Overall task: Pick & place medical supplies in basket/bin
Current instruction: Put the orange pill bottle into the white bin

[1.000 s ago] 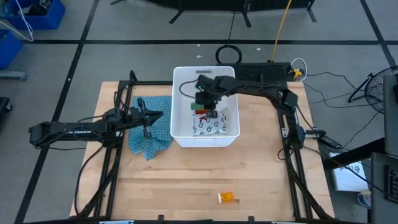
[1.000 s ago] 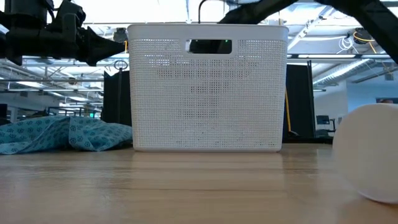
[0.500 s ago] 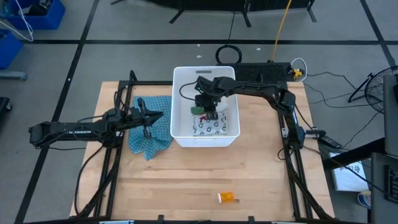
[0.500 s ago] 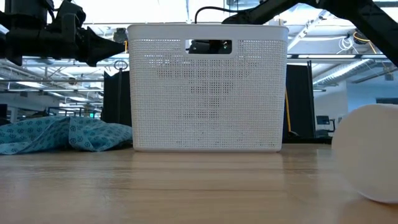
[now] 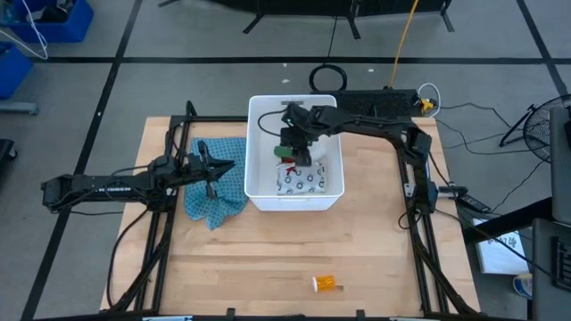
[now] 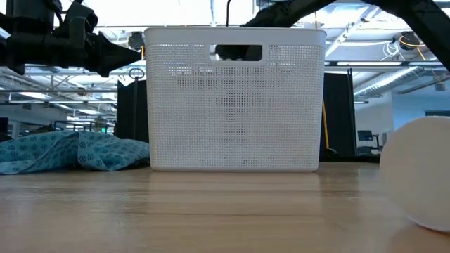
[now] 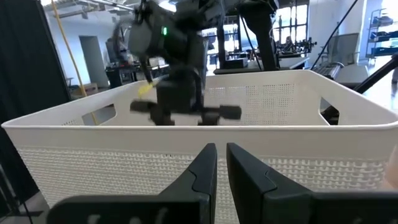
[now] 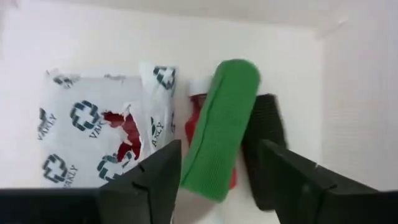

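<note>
I see the right claw [image 5: 297, 147] hanging over the inside of the white tub [image 5: 264, 193], which stands in the middle of the wooden surface [image 5: 268, 259]. Its fingers are spread apart and grip nothing. Directly below them, in the right wrist view, a green packet [image 8: 219, 127] lies loose on the tub floor, resting across a red bottle [image 8: 200, 124] and a black packet [image 8: 264, 146], beside a white pouch with dark pattern [image 8: 93, 127].

I judge this to be the release step: the green packet is in the tub and the claw is free of it.

The left claw [image 5: 211, 169] waits over the teal cloth [image 5: 214, 192], fingers nearly together and empty.

An orange vial [image 5: 326, 283] lies alone near the front edge of the surface, well apart from the tub. A white cylinder [image 6: 418, 172] sits close to the low camera.

The next move, I reckon, calls for lifting the right claw clear of the tub walls, then reaching for the vial.
</note>
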Robot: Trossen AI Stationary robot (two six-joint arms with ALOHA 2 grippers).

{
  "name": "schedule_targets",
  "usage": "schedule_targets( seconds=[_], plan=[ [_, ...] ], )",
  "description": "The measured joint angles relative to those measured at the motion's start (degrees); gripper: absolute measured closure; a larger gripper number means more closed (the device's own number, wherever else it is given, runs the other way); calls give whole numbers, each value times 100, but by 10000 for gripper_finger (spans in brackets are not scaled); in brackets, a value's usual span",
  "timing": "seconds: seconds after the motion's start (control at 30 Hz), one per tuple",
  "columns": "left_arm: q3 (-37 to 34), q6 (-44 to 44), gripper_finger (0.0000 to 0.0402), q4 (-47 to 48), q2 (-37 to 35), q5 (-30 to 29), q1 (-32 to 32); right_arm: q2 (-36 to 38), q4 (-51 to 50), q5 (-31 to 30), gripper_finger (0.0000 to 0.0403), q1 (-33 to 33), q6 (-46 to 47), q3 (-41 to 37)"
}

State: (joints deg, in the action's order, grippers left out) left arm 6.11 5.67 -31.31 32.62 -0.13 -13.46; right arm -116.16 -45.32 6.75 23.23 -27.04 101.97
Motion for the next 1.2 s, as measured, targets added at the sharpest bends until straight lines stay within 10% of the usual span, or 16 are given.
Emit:
schedule_targets(
  seconds=[0.23,0.5,0.83,1.2],
  plan=[
    [0,4,360,37,-1,1,-1,804,-43,-268,221,-89,-98,0],
    [0,4,360,125,1,-23,-1,2466,-88,-625,390,-370,-535,0],
    [0,-182,360,151,-1,-43,1,3992,-826,-614,400,-469,1151,-184],
    [0,-597,360,306,0,-44,1,6526,2426,1676,402,-1970,1581,-4478]
  ],
)
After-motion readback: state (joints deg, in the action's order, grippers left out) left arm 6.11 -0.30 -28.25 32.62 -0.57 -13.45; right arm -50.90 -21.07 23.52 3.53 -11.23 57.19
